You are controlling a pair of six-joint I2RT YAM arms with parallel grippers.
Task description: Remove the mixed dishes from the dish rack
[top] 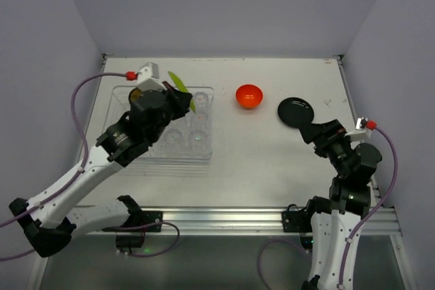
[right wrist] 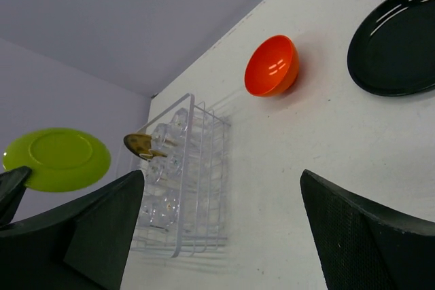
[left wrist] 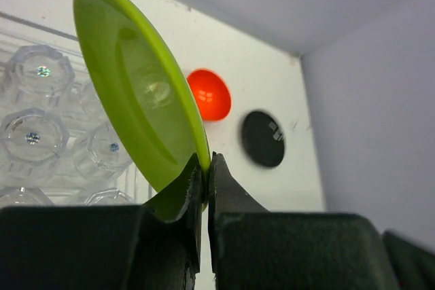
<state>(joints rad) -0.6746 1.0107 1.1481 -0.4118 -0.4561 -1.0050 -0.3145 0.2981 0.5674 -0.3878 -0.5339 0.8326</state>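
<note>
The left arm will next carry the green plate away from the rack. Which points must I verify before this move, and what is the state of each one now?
1. Left claw shut on the rim of the green plate: ok.
2. Plate raised clear of the dish rack: ok.
3. Grip firm enough not to slip, as only the edge is pinched: cannot tell.
4. Bare table between the rack and the orange bowl: ok.
5. Right claw open, empty, off to the side near the black plate: ok.
6. Glasses seated in the rack, none caught by the plate: ok.
</note>
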